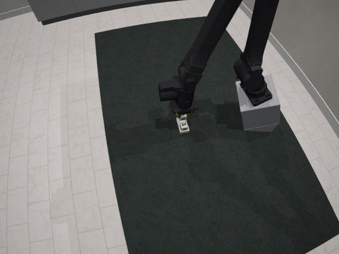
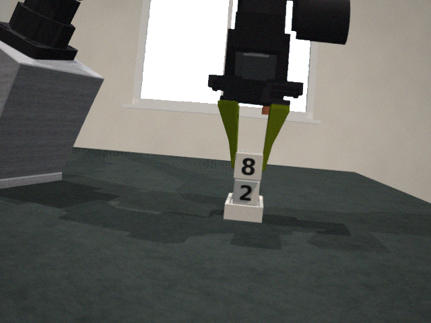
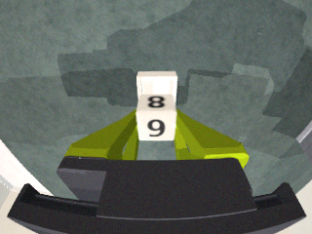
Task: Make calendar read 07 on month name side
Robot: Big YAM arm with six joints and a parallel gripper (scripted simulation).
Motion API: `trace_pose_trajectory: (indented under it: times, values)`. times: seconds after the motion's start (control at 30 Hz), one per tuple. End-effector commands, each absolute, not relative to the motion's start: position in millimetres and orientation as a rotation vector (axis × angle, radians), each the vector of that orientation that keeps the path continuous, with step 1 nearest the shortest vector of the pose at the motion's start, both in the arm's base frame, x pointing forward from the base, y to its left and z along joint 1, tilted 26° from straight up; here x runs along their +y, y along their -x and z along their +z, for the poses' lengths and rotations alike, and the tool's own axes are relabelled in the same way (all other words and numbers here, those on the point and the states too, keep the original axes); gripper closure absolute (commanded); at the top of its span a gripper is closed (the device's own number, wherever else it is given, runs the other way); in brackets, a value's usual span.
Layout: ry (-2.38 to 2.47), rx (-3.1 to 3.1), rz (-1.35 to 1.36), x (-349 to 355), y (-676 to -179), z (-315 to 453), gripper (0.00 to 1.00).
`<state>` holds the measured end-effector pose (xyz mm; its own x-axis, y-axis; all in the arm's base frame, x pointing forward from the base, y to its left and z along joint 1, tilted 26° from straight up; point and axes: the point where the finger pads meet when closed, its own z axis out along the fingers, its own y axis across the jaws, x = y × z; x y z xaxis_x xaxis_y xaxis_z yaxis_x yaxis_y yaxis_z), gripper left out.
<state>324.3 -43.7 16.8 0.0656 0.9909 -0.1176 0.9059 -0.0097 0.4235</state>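
Note:
My gripper (image 2: 248,165) points straight down and is shut on a white date cube (image 2: 248,165). That cube shows an 8 toward the exterior camera and a 9 on its top in the wrist view (image 3: 156,128). It hangs directly over a second white cube (image 2: 245,192) showing a 2, which stands in the small white tray (image 2: 242,210) on the dark mat. The gap between the two cubes is tiny; I cannot tell if they touch. From above, the tray (image 1: 179,127) lies just in front of the gripper (image 1: 183,115). The month's name is not visible.
The arm's grey pedestal (image 1: 258,109) stands to the right of the tray on the dark green mat; it also shows at the left in the exterior view (image 2: 38,118). Pale tiled floor surrounds the mat.

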Motion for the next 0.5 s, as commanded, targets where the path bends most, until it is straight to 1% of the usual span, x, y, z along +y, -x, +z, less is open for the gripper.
trace_pose_trajectory:
  times: [0.0,0.47]
  values:
    - [-1.943,1.876,0.318,-46.2,-328.0,22.2,0.74]
    - [-1.949,1.880,0.311,-46.1,-326.7,21.3,0.74]
